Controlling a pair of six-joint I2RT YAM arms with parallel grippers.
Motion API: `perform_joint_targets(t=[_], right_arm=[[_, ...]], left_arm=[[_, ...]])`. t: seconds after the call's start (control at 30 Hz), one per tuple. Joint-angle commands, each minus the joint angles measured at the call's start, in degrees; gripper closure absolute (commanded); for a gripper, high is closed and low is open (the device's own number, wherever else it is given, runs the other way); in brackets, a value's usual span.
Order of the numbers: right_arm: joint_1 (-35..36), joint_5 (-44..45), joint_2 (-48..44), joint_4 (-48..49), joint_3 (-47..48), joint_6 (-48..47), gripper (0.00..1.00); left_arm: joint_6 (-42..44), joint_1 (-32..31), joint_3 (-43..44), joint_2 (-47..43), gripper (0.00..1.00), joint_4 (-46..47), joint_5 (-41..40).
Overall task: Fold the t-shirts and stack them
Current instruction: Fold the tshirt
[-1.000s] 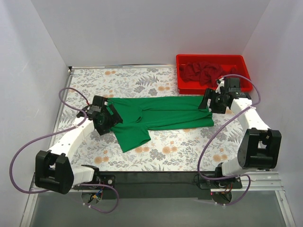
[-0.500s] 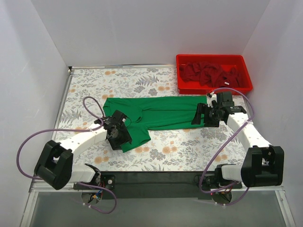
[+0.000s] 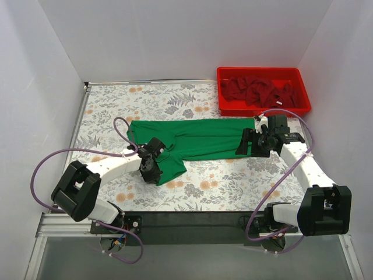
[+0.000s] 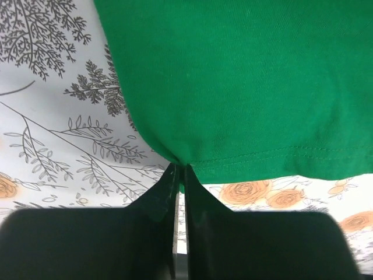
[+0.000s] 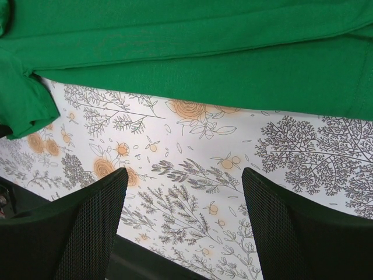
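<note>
A bright green t-shirt [image 3: 198,140] lies spread lengthwise across the flowered table, one sleeve pointing toward the near edge. My left gripper [image 3: 150,169] sits at that sleeve's near left corner. In the left wrist view its jaws [image 4: 179,170] are shut on the hem of the green cloth [image 4: 245,87]. My right gripper [image 3: 247,143] hovers at the shirt's right end, open. In the right wrist view its fingers [image 5: 183,175] have only bare table between them, and the green cloth [image 5: 204,52] lies just beyond. Dark red t-shirts [image 3: 259,88] lie crumpled in a bin.
The red plastic bin [image 3: 220,96] stands at the back right corner of the table, close behind my right arm. White walls close in the left, back and right sides. A black rail [image 3: 186,220] runs along the near edge.
My left gripper slid right and toward the near edge, to the sleeve's corner, and shut on the hem. My right gripper dropped slightly toward the shirt's right end and stayed open.
</note>
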Motion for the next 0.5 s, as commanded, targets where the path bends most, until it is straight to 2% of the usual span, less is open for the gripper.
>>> perform_joint_targets(t=[0.0, 0.17, 0.33, 0.47], right_arm=[[0.2, -0.9, -1.5, -0.1, -0.7, -1.0, 0.28], [0.3, -0.5, -2.1, -0.3, -0.2, -0.9, 0.28], [0.2, -0.4, -3.0, -0.7, 0.3, -1.4, 0.28], [0.2, -0.2, -3.7, -1.0, 0.6, -2.2, 0.28]], left_arm=[[-0.9, -0.5, 3.4, -0.5, 1.0, -0.7, -3.4], [4.1, -0.1, 13.8, 1.8, 1.0, -4.3, -10.5], [10.7, 4.0, 25.4, 7.6, 1.0, -3.7, -12.7], [15.9, 7.1, 31.3, 12.3, 1.0, -0.8, -12.9]])
